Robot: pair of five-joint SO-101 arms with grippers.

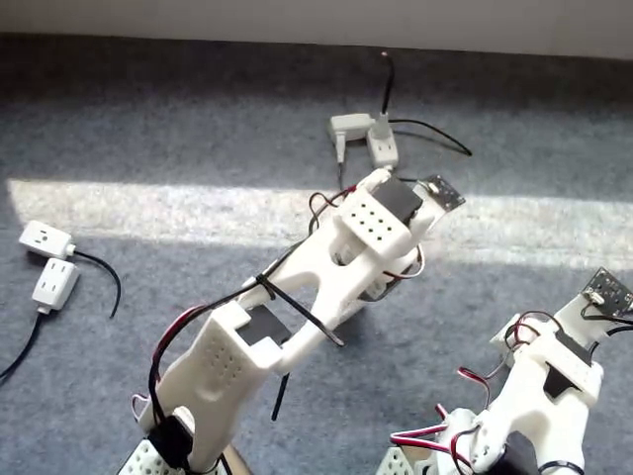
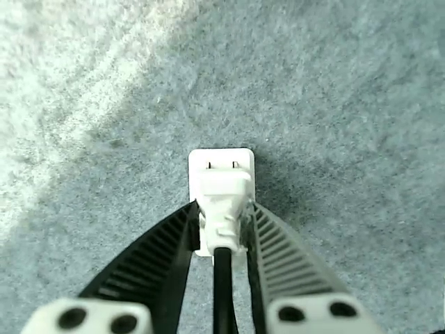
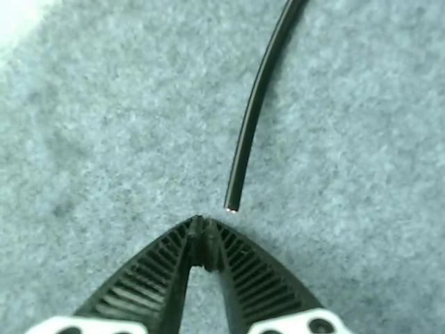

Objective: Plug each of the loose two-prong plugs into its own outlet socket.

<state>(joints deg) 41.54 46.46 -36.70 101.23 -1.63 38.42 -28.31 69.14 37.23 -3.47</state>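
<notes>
Apparently the job is about half done. The left gripper (image 2: 222, 210) has its fingers clamped on a white plug (image 2: 221, 198). The plug's nose meets the white outlet (image 2: 221, 158) lying on the grey carpet (image 2: 361, 104). Two short dark marks show at the joint, so I judge the prongs lined up or partly in, not yet pressed home. In the high view this pair sits near the middle, mostly hidden under the left arm (image 1: 371, 228).

At the left edge of that view a white block (image 1: 45, 237) and a second white block (image 1: 56, 282) lie just beside each other. I cannot tell whether they are joined, so that pair probably remains to do.

The right gripper (image 3: 205, 240), fingers together on nothing, hangs over bare carpet near the cut end of a black cord (image 3: 254, 111).
</notes>
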